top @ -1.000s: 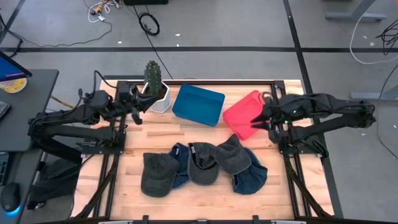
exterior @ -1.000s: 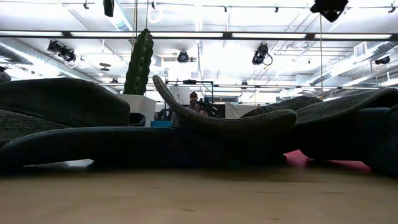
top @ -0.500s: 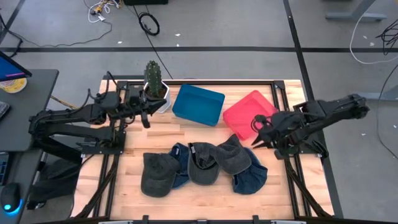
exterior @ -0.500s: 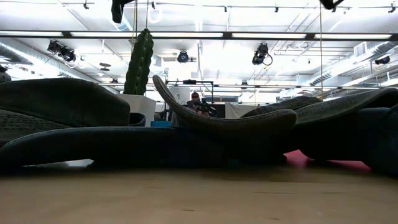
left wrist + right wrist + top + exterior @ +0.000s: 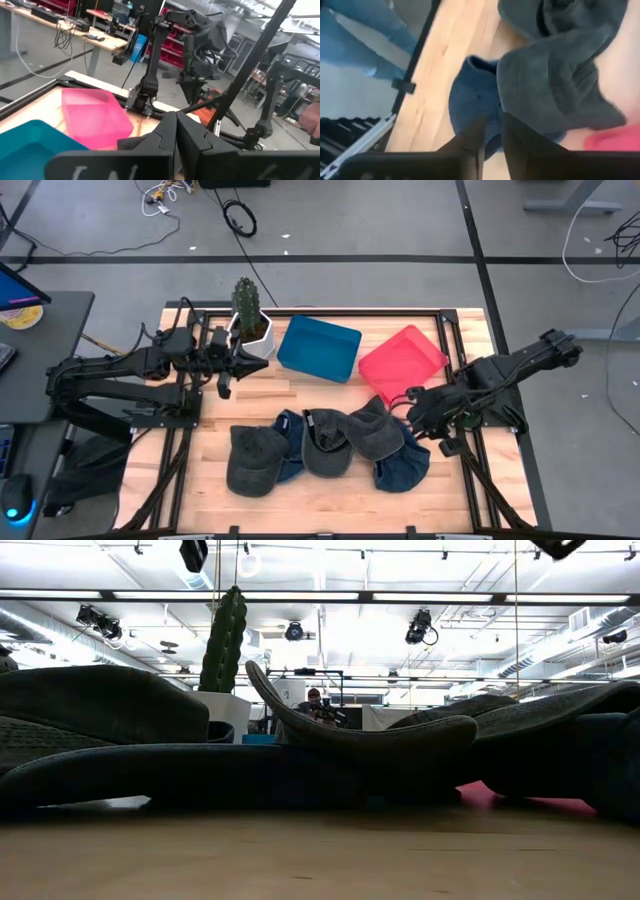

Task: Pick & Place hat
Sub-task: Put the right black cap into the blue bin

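Several grey and blue caps lie overlapping in a row on the wooden table's near half: a grey cap (image 5: 255,460) at the left, a grey cap (image 5: 375,430) and a blue cap (image 5: 402,465) at the right. They fill the low view (image 5: 350,745). My right gripper (image 5: 413,406) hovers above the right-hand caps, its fingers a narrow gap apart; its wrist view (image 5: 492,132) looks down on the blue cap (image 5: 470,100) and the grey cap (image 5: 550,85). My left gripper (image 5: 232,367) is shut and empty beside the cactus pot (image 5: 255,340).
A blue bin (image 5: 320,348) and a red bin (image 5: 402,360) stand at the table's far side, right of the cactus (image 5: 245,300) in its white pot. Bare wood lies between the bins and the caps. A person (image 5: 313,705) shows far behind the table.
My right gripper has gone from above the red bin toward the table's near edge and now stands over the right-hand caps. My left gripper has shifted a little toward the table's near edge. The caps have not moved.
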